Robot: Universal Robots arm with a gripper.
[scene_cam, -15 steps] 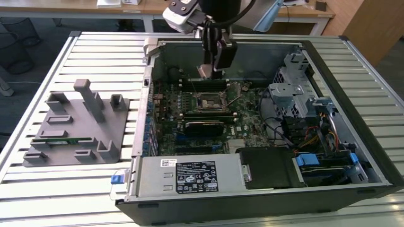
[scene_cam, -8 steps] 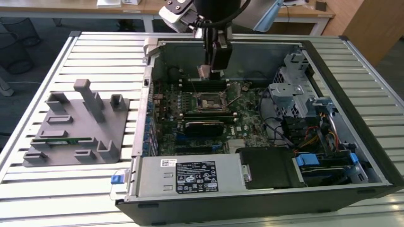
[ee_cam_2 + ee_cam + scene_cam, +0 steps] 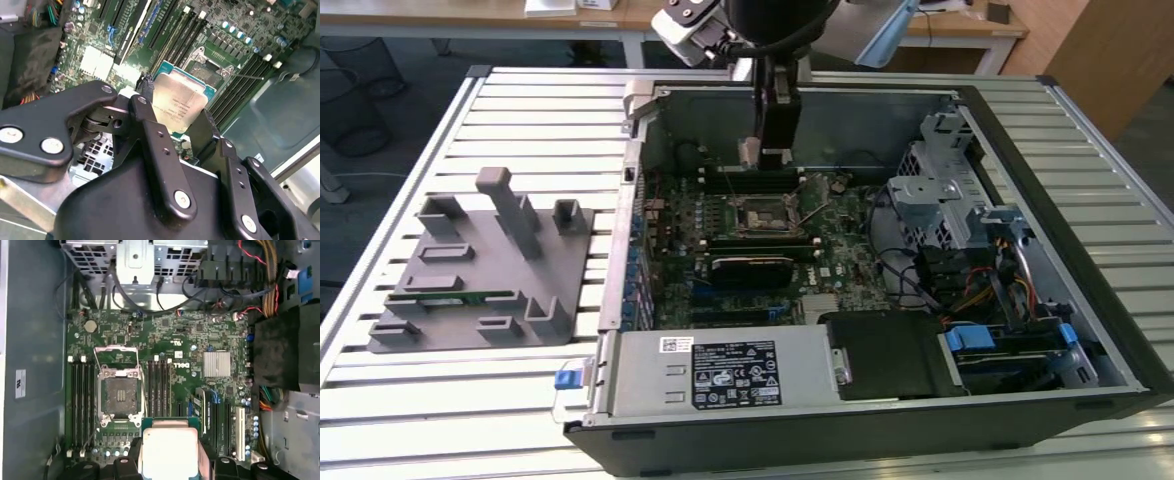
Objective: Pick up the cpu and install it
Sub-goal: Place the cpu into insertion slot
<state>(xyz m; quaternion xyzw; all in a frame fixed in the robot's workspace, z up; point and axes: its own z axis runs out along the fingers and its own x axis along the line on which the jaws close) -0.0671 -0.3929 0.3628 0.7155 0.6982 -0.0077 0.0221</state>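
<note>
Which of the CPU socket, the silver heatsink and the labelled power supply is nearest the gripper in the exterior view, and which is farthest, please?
1. CPU socket: mid-board, just under the gripper, which holds the cpu.
2. Silver heatsink: on the board's near part, toward the exterior view's right.
3. Labelled power supply: along the case's near wall.

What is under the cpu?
The motherboard. The gripper holds the cpu above it; the socket lies off to one side. The patch directly beneath is covered.
</note>
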